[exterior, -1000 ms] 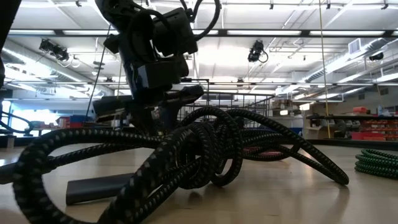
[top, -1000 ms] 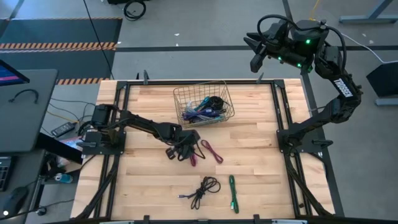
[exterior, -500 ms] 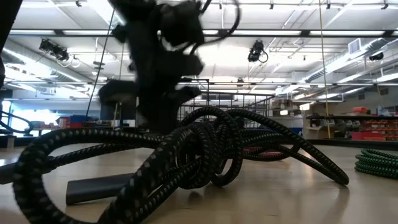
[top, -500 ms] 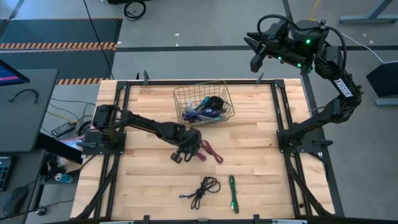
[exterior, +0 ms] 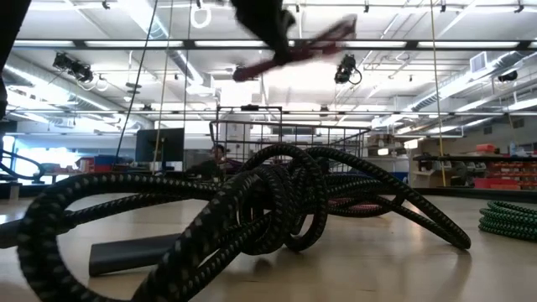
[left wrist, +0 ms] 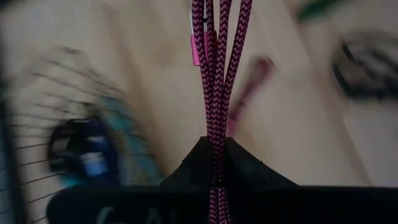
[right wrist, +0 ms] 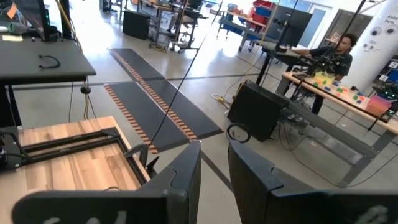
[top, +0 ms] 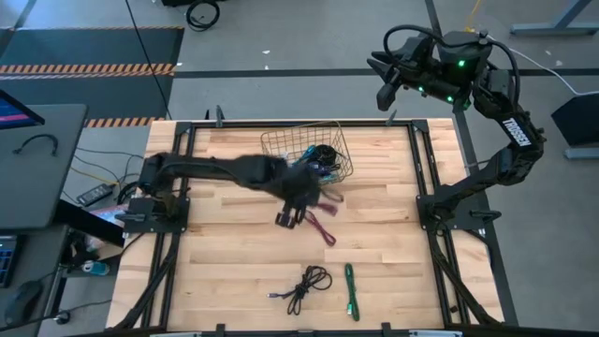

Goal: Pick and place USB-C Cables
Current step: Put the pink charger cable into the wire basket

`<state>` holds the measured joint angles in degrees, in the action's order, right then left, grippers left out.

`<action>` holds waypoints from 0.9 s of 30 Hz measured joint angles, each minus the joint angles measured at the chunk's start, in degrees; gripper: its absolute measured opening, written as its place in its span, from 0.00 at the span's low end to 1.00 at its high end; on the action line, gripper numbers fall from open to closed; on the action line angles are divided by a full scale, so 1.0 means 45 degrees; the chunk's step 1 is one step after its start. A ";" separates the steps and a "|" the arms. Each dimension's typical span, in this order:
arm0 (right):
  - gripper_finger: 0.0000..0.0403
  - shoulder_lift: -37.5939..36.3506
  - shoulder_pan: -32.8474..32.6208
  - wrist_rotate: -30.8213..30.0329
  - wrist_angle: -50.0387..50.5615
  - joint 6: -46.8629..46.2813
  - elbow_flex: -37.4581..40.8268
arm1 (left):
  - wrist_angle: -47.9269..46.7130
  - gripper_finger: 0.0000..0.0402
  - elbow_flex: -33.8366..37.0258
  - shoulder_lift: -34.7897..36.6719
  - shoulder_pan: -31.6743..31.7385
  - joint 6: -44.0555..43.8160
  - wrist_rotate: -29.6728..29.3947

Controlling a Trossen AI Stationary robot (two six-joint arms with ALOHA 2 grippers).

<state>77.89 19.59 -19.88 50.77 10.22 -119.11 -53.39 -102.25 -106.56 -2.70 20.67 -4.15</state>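
Left gripper point(top: 298, 198) pinching braided magenta USB-C cable point(left wrist: 214, 74), dangling beside wire mesh basket point(top: 278, 142). Right gripper point(right wrist: 214, 163) idling narrowly parted beyond table. Risk: trailing loop snagging rim.

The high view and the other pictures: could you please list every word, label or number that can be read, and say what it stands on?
"TROSSEN": on the right arm, in the high view, small but legible.
Pale marking on the body of the left gripper, which holds a magenta cable: too blurred to read.
Pale marking on the body of the right gripper: too blurred to read.
No other text can be read.
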 joint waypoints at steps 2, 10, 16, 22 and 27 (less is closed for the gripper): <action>0.22 0.0000 0.0000 0.0000 0.0042 0.0000 0.0000 | -0.0300 0.05 -0.1052 0.0013 0.0200 -0.0676 -0.0436; 0.22 0.0000 0.0000 0.0000 0.0038 0.0003 0.0000 | -0.1464 0.05 -0.4413 0.0022 0.1590 -0.2520 -0.2079; 0.22 0.0000 0.0000 -0.0002 0.0033 0.0005 0.0000 | -0.2349 0.05 -0.5078 0.0026 0.3508 -0.3140 -0.2278; 0.22 0.0000 0.0000 -0.0310 0.0025 0.0005 0.0000 | -0.3908 0.05 -0.4771 -0.0109 0.5554 -0.3806 -0.2044; 0.19 0.0000 0.0015 -0.0711 0.0002 0.0007 0.0000 | -0.3491 0.05 -0.3739 -0.0097 0.6606 -0.4049 -0.0496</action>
<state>77.89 19.66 -23.08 50.78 10.25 -119.11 -69.10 -119.08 -106.99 27.02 2.45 -6.39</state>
